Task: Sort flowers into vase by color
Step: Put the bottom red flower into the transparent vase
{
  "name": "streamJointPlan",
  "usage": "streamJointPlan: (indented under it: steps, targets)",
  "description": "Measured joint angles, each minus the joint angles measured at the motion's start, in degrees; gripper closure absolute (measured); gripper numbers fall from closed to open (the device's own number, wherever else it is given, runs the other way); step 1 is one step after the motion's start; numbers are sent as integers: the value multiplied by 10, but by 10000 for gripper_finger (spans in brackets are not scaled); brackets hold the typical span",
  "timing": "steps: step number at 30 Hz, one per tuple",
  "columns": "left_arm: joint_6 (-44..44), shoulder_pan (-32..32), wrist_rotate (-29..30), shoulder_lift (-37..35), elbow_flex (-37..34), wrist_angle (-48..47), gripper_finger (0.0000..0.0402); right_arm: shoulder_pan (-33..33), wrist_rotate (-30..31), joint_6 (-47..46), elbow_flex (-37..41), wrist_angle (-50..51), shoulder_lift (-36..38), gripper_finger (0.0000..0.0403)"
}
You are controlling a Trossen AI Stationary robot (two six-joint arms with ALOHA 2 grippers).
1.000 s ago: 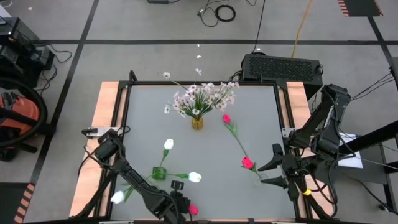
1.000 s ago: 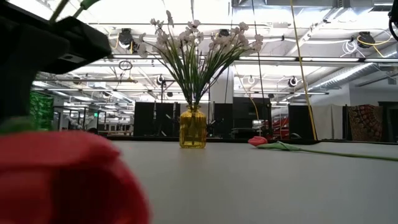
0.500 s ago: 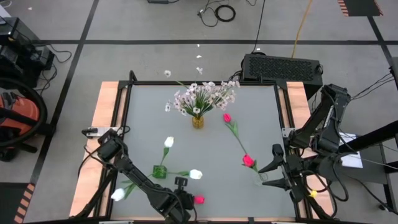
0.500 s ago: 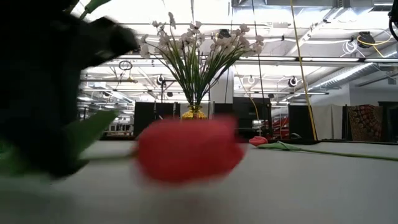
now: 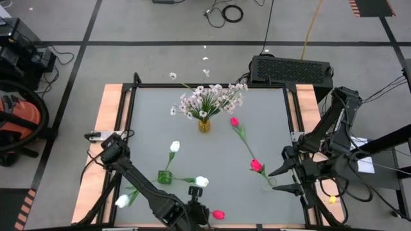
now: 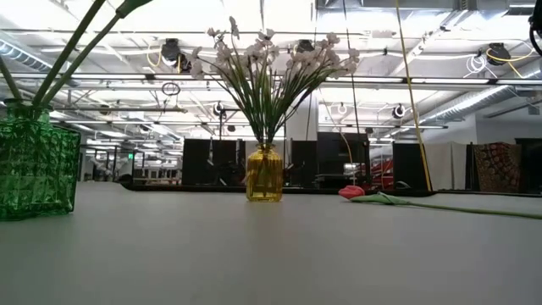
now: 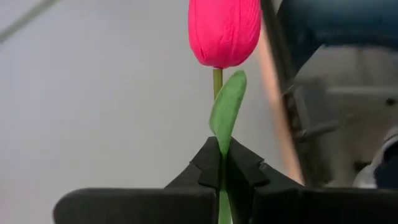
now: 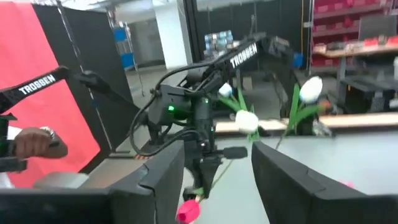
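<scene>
My left gripper is at the table's near edge, shut on a pink-red tulip whose head points toward the table's right. A green vase holds three white tulips. A yellow vase holds the spray of tiny pale blossoms. Of two more pink-red tulips right of centre, the farther lies flat on the table and the nearer stands in a clear glass vase. My right gripper waits open by the table's right edge, beside the nearer of the two. The held tulip is out of the low view. My left gripper pinches the tulip's thin green stem between its two fingertips, just below the leaf. The fingers point toward the table's right and the stem runs on forward from between them. Head and leaf stick out past the fingertips.
The wooden table frame borders the grey top. A black box stands beyond the far edge. Loose blossoms lie past the far edge. The lying tulip's stem stretches over the right half of the table. A person's hand shows in the room.
My left gripper has carried the pink-red tulip along the near edge toward the table's right. The tulip first filled the low view, then swept across it and has passed out of it. The green vase now shows there.
</scene>
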State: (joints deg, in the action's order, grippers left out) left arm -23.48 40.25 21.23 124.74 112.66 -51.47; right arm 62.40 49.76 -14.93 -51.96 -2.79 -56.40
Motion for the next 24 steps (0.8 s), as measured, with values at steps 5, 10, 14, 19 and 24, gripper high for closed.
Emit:
streamJointPlan:
  steps: [5, 10, 14, 19, 24]
  targets:
    - [37, -3, 15, -1, 76, -2, 389, 0, 18, 74, 0, -43, 9, 222]
    - [117, -2, 41, -2, 163, -2, 389, 3, 29, 102, 0, -49, 29, 222]
    - [181, -4, 72, -3, 225, 25, 389, 4, 28, 109, 0, -47, 33, 222]
    - [274, -14, 89, -22, 223, 154, 389, 4, 27, 112, 0, -47, 22, 222]
    - [364, -29, 89, -31, 223, 297, 388, 4, 26, 116, 0, -50, 13, 222]
